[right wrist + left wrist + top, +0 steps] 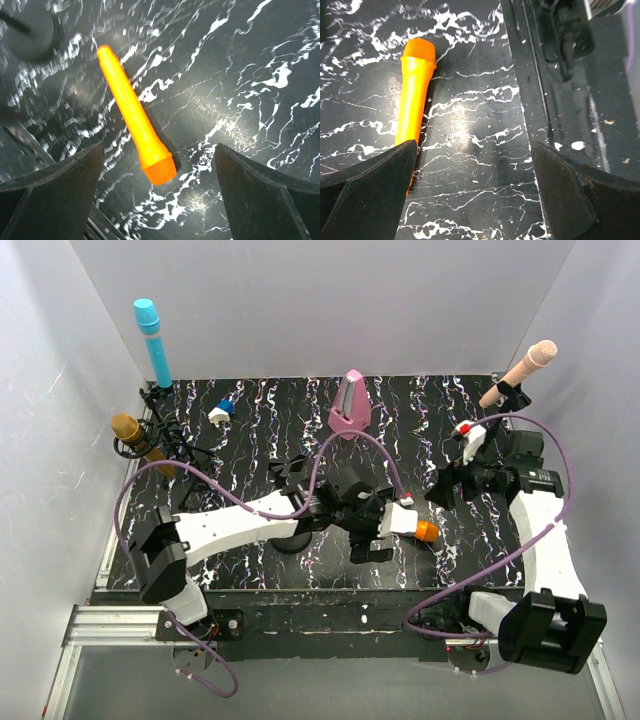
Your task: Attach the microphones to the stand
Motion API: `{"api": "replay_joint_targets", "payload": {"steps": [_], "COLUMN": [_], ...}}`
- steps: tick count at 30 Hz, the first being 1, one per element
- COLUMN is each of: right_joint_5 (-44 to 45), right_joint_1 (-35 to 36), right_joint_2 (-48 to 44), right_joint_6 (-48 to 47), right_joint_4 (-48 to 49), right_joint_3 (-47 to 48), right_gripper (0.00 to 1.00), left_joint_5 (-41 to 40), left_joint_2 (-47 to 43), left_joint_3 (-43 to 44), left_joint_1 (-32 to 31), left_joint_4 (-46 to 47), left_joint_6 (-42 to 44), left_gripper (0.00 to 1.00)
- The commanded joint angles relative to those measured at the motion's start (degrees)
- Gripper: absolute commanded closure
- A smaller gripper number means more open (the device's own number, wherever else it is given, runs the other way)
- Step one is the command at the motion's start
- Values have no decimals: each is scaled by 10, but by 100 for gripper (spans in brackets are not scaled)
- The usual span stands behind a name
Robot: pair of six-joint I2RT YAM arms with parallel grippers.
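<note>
The orange microphone point(425, 531) lies flat on the black marbled table, front centre. My left gripper point(385, 528) hovers over its handle, open; in the left wrist view point(472, 147) the orange microphone point(415, 95) lies beside and partly under the left finger point(370, 192), not between the jaws. My right gripper point(442, 490) is open above its head end; in the right wrist view point(159, 150) the microphone point(131, 112) lies below the spread fingers. The cyan microphone point(150, 338) and gold microphone point(133, 436) sit in clips on the left stand point(168, 430). The pink-beige microphone point(520, 370) sits in a clip at back right.
A pink pyramid metronome point(349, 405) stands at back centre. A small blue-and-white object point(220, 412) lies at back left. A round black base point(30, 30) sits near the microphone's tail. The table's front edge point(540, 100) is close.
</note>
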Motion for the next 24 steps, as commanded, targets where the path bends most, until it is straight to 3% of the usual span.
{"api": "replay_joint_targets", "payload": {"steps": [1,4,7,13,24], "right_joint_5": [-74,-132,-140,-177,-183], "right_joint_1": [-32,-48,-85,-123,-133], "right_joint_2": [-40,-25,-36,-60,-66], "right_joint_6": [189,164,199,205,212], "right_joint_4": [60,28,92,105,108], "right_joint_3": [6,-7,-52,-77,-76], "right_gripper": [2,6,7,8,9], "left_joint_5": [-44,-81,-115,-153,-120], "left_joint_2": [34,64,103,170,233], "left_joint_3": [-40,-68,-82,-84,-32], "left_joint_1": [-4,-4,-3,2,33], "left_joint_4": [78,149,210,315,305], "left_joint_6": [40,47,45,29,-19], "left_gripper": [2,2,2,2,6]}}
